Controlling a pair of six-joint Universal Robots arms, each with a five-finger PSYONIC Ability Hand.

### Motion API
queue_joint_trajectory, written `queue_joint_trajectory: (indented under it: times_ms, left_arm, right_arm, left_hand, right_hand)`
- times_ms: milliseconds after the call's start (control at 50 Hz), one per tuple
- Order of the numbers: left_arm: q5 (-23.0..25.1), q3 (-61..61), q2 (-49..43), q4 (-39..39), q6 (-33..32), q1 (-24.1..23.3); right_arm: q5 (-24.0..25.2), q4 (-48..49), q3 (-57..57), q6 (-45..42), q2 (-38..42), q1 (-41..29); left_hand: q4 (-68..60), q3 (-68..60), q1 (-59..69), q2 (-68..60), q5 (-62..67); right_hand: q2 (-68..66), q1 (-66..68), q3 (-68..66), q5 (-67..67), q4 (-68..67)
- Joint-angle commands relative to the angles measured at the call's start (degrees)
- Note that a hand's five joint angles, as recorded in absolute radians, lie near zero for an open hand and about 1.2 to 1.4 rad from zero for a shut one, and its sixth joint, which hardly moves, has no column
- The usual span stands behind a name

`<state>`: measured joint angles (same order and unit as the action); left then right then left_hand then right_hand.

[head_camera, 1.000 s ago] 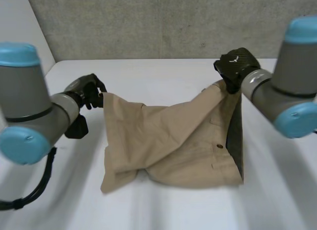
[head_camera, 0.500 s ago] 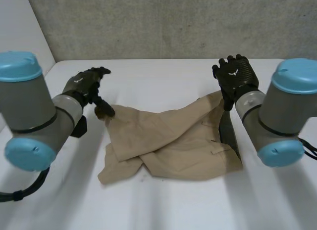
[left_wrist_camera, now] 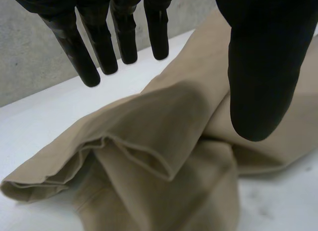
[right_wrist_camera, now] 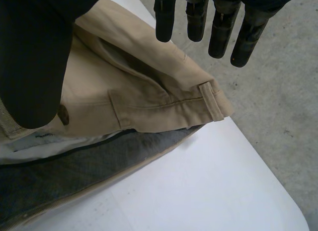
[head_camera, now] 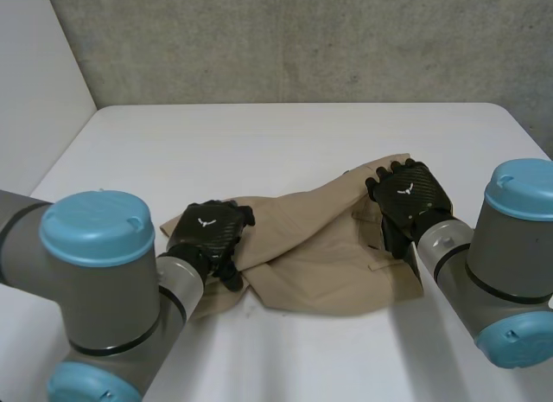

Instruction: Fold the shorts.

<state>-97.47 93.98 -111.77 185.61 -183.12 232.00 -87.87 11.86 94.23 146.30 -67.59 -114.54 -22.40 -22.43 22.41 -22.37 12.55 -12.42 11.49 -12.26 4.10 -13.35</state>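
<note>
The tan shorts (head_camera: 315, 246) lie in a loose, folded heap on the white table (head_camera: 259, 143). My left hand (head_camera: 207, 236) hovers over their left end, fingers straight and thumb apart, nothing between them. In the left wrist view the thumb (left_wrist_camera: 263, 67) and fingers (left_wrist_camera: 94, 47) hang above a rolled fold of the shorts (left_wrist_camera: 164, 141). My right hand (head_camera: 406, 199) is over the right end, at the waistband, also open. Under its thumb (right_wrist_camera: 35, 57) I see the waistband with a belt loop (right_wrist_camera: 211, 99), a button and the dark lining (right_wrist_camera: 99, 161).
A concrete wall (head_camera: 302, 39) stands behind the table. The table's back edge runs beyond the waistband, with the grey wall behind it. Bare white tabletop (head_camera: 285, 359) lies in front of the shorts.
Both hands let go of the raised shorts' corners and opened. The cloth dropped onto the table. Both hands then came down and nearer, over the shorts' ends.
</note>
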Motion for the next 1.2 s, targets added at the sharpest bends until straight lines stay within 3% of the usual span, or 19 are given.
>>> queue_joint_trajectory:
  times_ms: [20, 120, 320, 400, 520, 540, 560, 580, 600, 620, 660, 800, 1000, 1080, 1200]
  left_arm:
    - [-0.44, -1.96, -3.46, 0.8, -3.91, 0.64]
    - [-0.35, -4.06, -3.81, 4.22, -4.09, 0.82]
    - [1.84, -18.12, -5.21, 4.41, -4.26, 5.21]
    - [5.09, -27.6, -12.14, 3.97, -4.26, 9.77]
    - [4.57, -49.14, -27.43, 5.02, -6.28, 15.76]
    - [4.74, -51.34, -29.11, 5.37, -6.72, 15.76]
    - [5.09, -53.18, -30.6, 5.81, -7.16, 15.93]
    - [5.79, -55.81, -32.88, 6.77, -7.86, 16.37]
    - [5.97, -57.06, -33.95, 7.22, -8.13, 16.38]
    - [6.06, -57.77, -34.74, 7.66, -8.48, 16.46]
    - [5.71, -58.74, -36.15, 8.8, -9.27, 16.38]
    - [3.86, -50.41, -34.31, 8.63, -9.8, 15.06]
    - [3.6, -21.93, -10.24, 8.46, -9.54, 11.63]
    - [3.43, -11.74, -1.37, 7.31, -9.1, 10.14]
    - [3.69, 2.75, 11.54, 2.58, -5.77, 8.82]
  right_arm:
    - [-0.02, 0.0, -0.01, -0.04, 0.08, 0.02]
    - [-0.2, 0.0, -0.01, -0.13, 0.09, -0.07]
    - [-0.03, 0.0, -0.01, -0.31, 0.09, -0.07]
    - [0.06, 0.0, -0.1, -0.49, 0.09, -0.16]
    - [-0.11, 0.0, -0.1, -0.75, 0.26, -0.51]
    - [-0.11, 0.0, -0.1, -0.75, 0.26, -0.51]
    - [-0.2, 0.0, -0.1, -0.75, 0.26, -0.6]
    - [-0.2, -0.08, -0.01, -0.75, 0.26, -0.6]
    - [-0.2, -0.08, -0.01, -0.75, 0.26, -0.6]
    - [-0.29, -0.08, 0.08, -0.75, 0.26, -0.69]
    - [-0.29, -0.08, 0.17, -0.66, 0.17, -0.69]
    - [-0.29, -0.35, 0.69, -0.49, -0.79, -0.25]
    - [0.94, -5.7, 0.69, -0.49, -5.97, 0.37]
    - [3.66, -10.88, 1.04, -0.22, -8.7, 1.25]
    - [12.0, -20.46, 3.33, -0.75, -12.39, 4.32]
  left_hand:
    - [-27.97, -27.94, 27.95, -27.99, 27.81]
    - [-57.53, -57.5, 57.52, -57.56, 57.38]
    - [-57.6, -57.57, 57.59, -57.63, 57.45]
    - [-57.6, -57.57, 57.59, -57.63, 57.45]
    - [-57.6, -57.57, 57.59, -57.63, 57.45]
    - [-54.46, -54.43, 54.45, -54.49, 54.31]
    - [-42.27, -42.24, 42.26, -42.3, 42.12]
    - [-10.01, -9.98, 10.0, -10.04, 9.86]
    - [3.3, 3.33, -3.32, 3.28, -3.46]
    - [10.76, 10.79, -10.78, 10.74, -10.92]
    - [10.68, 10.71, -10.69, 10.65, -10.83]
    - [12.35, 12.38, -12.37, 12.33, -12.51]
    - [11.52, 11.54, -11.53, 11.49, -11.67]
    - [9.67, 9.7, -9.68, 9.64, -9.82]
    - [0.28, 0.31, -0.3, 0.26, -0.44]
  right_hand:
    - [2.42, -1.49, 2.26, -4.1, 3.35]
    - [2.42, -1.49, 2.26, -4.1, 3.35]
    - [2.42, -1.49, 2.26, -4.1, 3.35]
    - [2.42, -1.49, 2.26, -4.1, 3.35]
    - [2.42, -1.49, 2.26, -4.1, 3.35]
    - [2.42, -1.49, 2.26, -4.1, 3.35]
    - [2.42, -1.49, 2.26, -4.1, 3.35]
    - [2.42, -1.49, 2.26, -4.1, 3.35]
    - [2.42, -1.49, 2.26, -4.1, 3.35]
    - [2.42, -1.49, 2.26, -4.1, 3.35]
    - [2.42, -1.49, 2.26, -4.1, 3.35]
    - [2.42, -1.49, 2.26, -4.1, 3.35]
    - [2.42, -1.49, 2.26, -4.1, 3.35]
    - [2.42, -1.49, 2.26, -4.1, 3.35]
    - [-6.73, 7.66, -6.88, 5.05, -5.79]
